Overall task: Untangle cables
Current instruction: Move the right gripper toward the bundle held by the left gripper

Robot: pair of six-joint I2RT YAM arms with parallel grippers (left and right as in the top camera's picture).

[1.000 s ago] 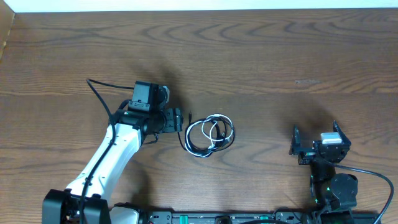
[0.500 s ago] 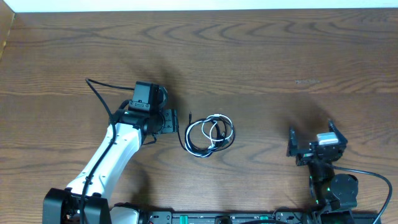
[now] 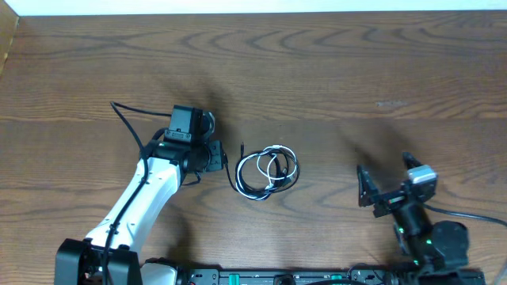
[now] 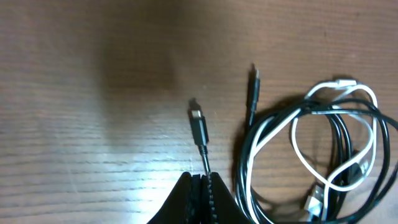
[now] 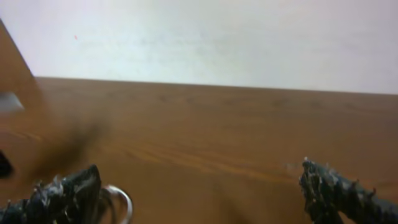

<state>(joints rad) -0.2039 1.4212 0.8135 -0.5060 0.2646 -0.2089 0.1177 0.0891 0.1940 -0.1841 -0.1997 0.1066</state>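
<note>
From above, the cables (image 3: 268, 171) lie in a loose coil on the wooden table (image 3: 317, 71), between the two arms and nearer the left one. The left gripper (image 3: 224, 158), which stood open a second ago just beside the coil's left edge, has now drawn together there. The right gripper (image 3: 386, 180), well apart from the coil, has swung and tilted toward it, its jaws spread wide and holding nothing. In the left wrist view the left gripper (image 4: 202, 186) is pinched on a black cable (image 4: 204, 155) just behind its plug (image 4: 198, 117), which pokes out beyond the fingertips. A second plug (image 4: 253, 78) lies free just beside it, and the white cable (image 4: 277, 122) loops through the black strands of the coil on the right. In the right wrist view the right gripper (image 5: 202, 193) shows both fingers (image 5: 68, 193) far apart over bare table (image 5: 217, 124), with a pale wall (image 5: 217, 37) behind. A blurred loop by the left finger may be the cables (image 5: 118, 199). I judge that one loose end is now secured, so drawing that strand out of the coil can begin, with the right arm coming in to steady the rest.
</note>
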